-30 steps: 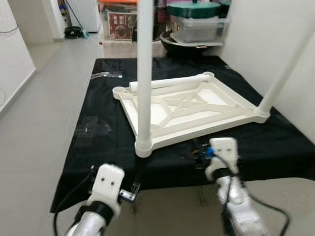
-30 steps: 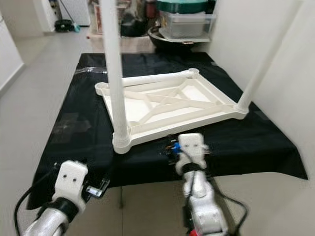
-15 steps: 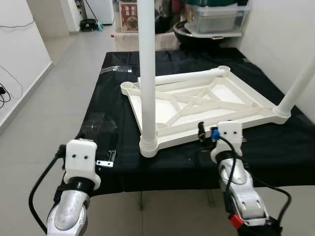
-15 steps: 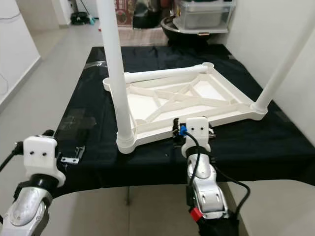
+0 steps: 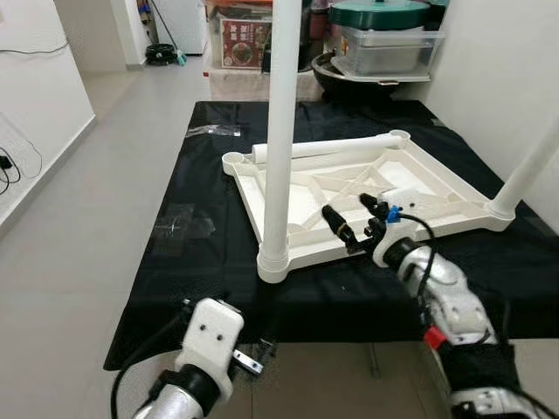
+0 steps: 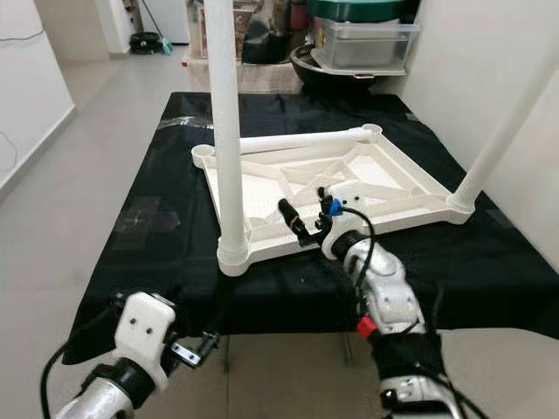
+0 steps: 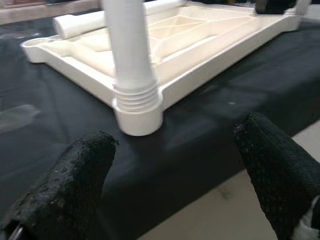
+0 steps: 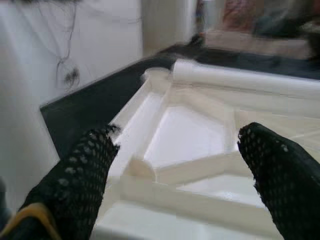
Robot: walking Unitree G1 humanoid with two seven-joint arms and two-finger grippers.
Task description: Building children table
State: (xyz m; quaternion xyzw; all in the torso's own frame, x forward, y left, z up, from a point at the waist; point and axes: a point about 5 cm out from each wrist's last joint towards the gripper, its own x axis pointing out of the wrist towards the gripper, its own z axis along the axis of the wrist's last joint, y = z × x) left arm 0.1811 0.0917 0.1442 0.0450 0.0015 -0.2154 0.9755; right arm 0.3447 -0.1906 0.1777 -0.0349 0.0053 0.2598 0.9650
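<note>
Nearest me, my left gripper hangs low at the front edge of the black cloth, fingers spread wide and holding nothing. Its wrist camera gives me what the head cameras do not: a close look at the ribbed collar where the near upright leg seats into the corner socket of the table top, with the cloth beneath it.

A little further in, my right gripper reaches over the near rail of the upside-down white table top, fingers parted and empty, poised above the ribbed underside. The right wrist camera looks along those fingers into the frame's cross braces and toward a loose leg lying across the far end.

From the head I see that loose leg resting along the far rail, one leg standing at the near left corner, another leg upright at the right corner. Beyond the cloth, storage bins stand by the wall.
</note>
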